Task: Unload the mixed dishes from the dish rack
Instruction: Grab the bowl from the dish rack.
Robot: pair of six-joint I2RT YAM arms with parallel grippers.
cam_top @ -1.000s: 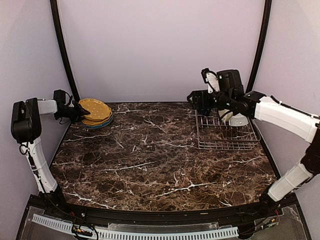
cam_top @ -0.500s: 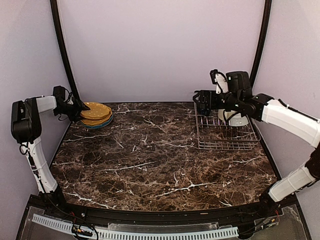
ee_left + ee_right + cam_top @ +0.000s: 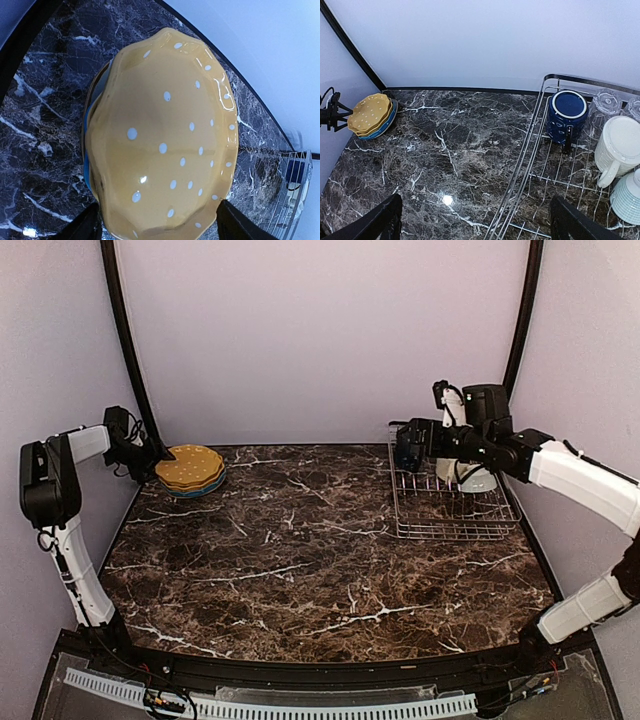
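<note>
Right gripper [image 3: 475, 207] hangs spread and empty over the left edge of the rack [image 3: 580, 80]; the navy mug [image 3: 566, 112] stands inside it, ahead and to my right (handle toward me).

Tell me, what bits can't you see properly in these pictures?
1. Left wrist view: the top yellow plate covers those beneath; only a sliver of the blue plate shows, so they cannot be counted.
2. Right wrist view: the pale bowl and the rightmost glass are cut off by the right edge.
3. Top view: the right arm covers the dishes at the back of the dish rack.
</note>
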